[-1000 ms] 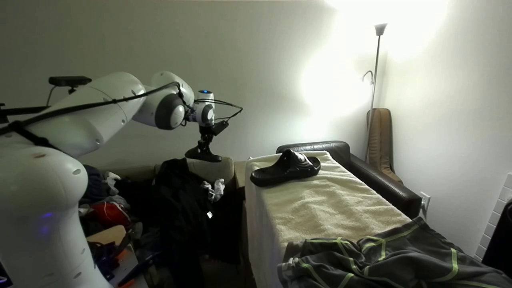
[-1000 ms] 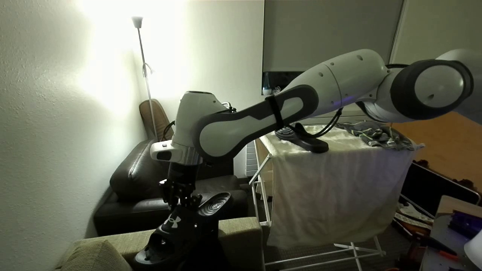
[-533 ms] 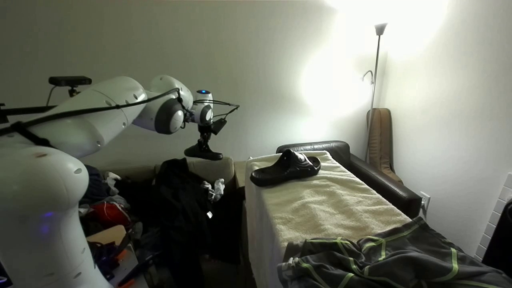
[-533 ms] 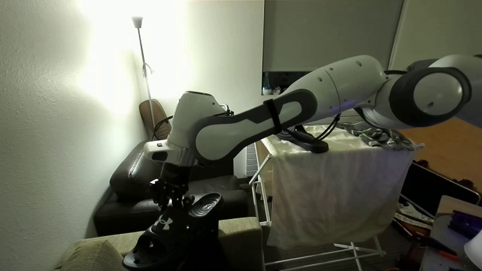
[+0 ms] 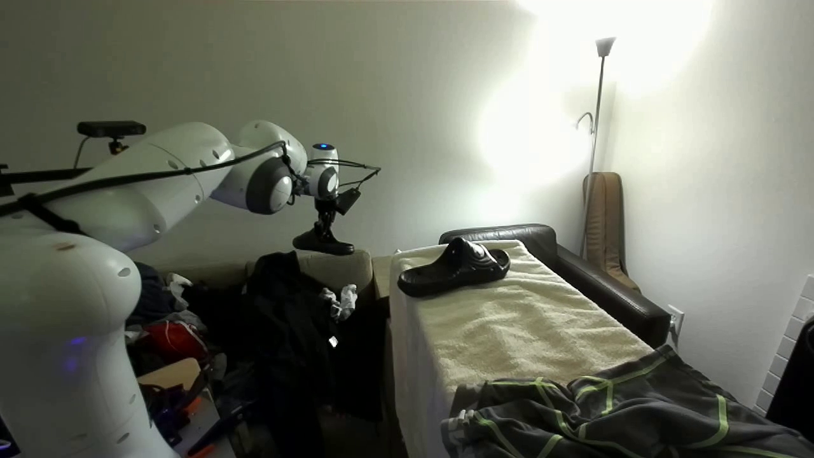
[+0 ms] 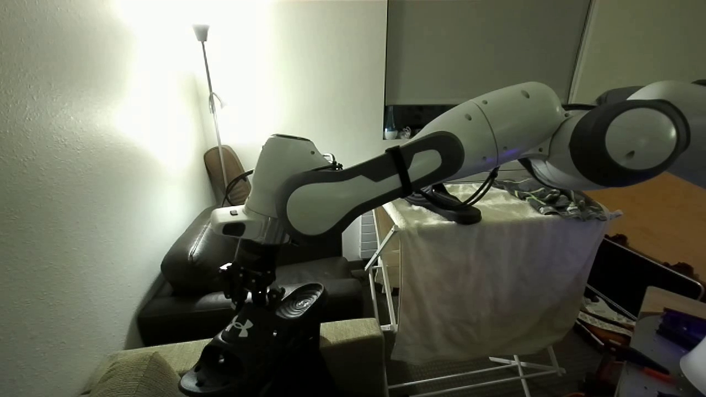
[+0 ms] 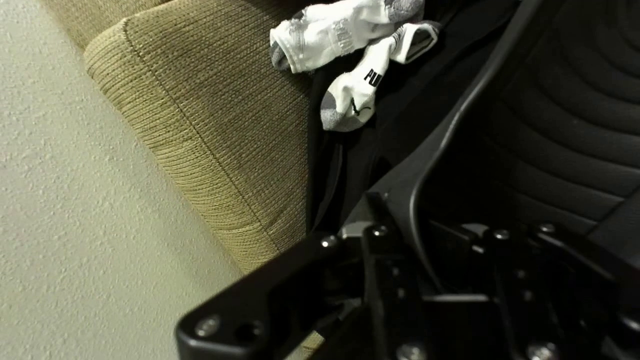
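My gripper [image 6: 258,300] is shut on a black slide sandal [image 6: 242,336] with a white logo on its strap. It holds the sandal in the air by the strap region, above the beige sofa. The held sandal also hangs below the gripper [image 5: 325,224] in an exterior view [image 5: 321,244]. In the wrist view the sandal's ridged footbed [image 7: 565,145] fills the right side, with the fingers [image 7: 420,227] at the strap. A matching black slide [image 5: 439,275] [image 6: 455,210] lies on the cream towel [image 5: 528,337]; it also shows partly behind the arm.
The towel hangs over a white drying rack [image 6: 385,286]. Grey shorts with green lines [image 5: 604,413] lie on it. White socks [image 7: 320,40] and dark clothes [image 5: 286,324] lie on the beige sofa [image 7: 215,120]. A dark leather sofa [image 6: 198,259], a floor lamp [image 5: 598,108] and a wall stand beyond.
Over the first half second the arm's elbow sank a little, and my gripper with the held slide shifted slightly left in the second exterior view. Since then almost nothing has moved.
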